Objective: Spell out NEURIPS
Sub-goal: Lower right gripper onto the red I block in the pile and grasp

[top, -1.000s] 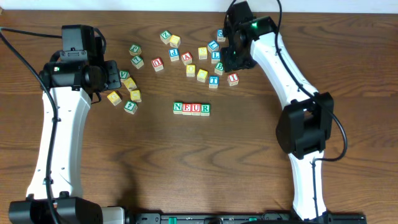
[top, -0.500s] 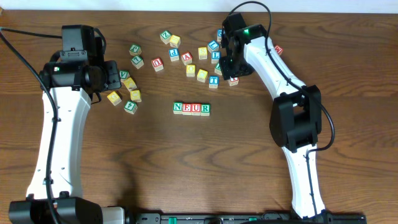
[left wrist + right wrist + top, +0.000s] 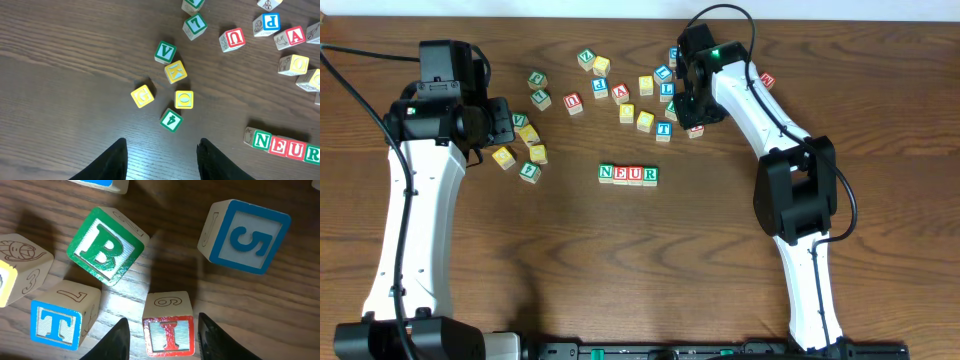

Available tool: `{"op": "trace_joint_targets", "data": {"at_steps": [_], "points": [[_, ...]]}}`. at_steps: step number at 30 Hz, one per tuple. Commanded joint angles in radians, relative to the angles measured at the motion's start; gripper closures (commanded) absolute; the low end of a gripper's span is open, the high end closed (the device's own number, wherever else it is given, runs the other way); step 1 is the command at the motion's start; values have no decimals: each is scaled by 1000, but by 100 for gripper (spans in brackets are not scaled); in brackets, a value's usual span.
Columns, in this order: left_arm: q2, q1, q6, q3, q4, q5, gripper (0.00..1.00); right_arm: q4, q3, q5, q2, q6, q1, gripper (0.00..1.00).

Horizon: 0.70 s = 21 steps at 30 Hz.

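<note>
The right gripper (image 3: pixel 162 325) straddles the red I cube (image 3: pixel 169 334), its jaws narrow, with a sliver of gap showing on one side. The cube sits beyond and right of the NEUR row (image 3: pixel 628 174). The left gripper (image 3: pixel 161 157) hangs half-spread and empty, left of that row.

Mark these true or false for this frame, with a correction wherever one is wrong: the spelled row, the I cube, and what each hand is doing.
1. The row at the table's middle reads NEUR. True.
2. The right hand straddles the red I cube. True.
3. The left hand holds a yellow cube. False: it is open over bare wood, holding nothing.
4. The I cube already sits in the row. False: it lies among the loose cubes, beside the blue T cube.
</note>
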Motion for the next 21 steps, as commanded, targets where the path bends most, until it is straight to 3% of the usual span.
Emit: {"op": "trace_joint_targets", "data": {"at_steps": [1,21], "points": [[-7,4,-21,8,-3,-12,55,-2,-7,16,4,-9,-2,62],[-7,4,-24,8,-8,-11,55,11,-56,20,4,-16,-2,67]]}}
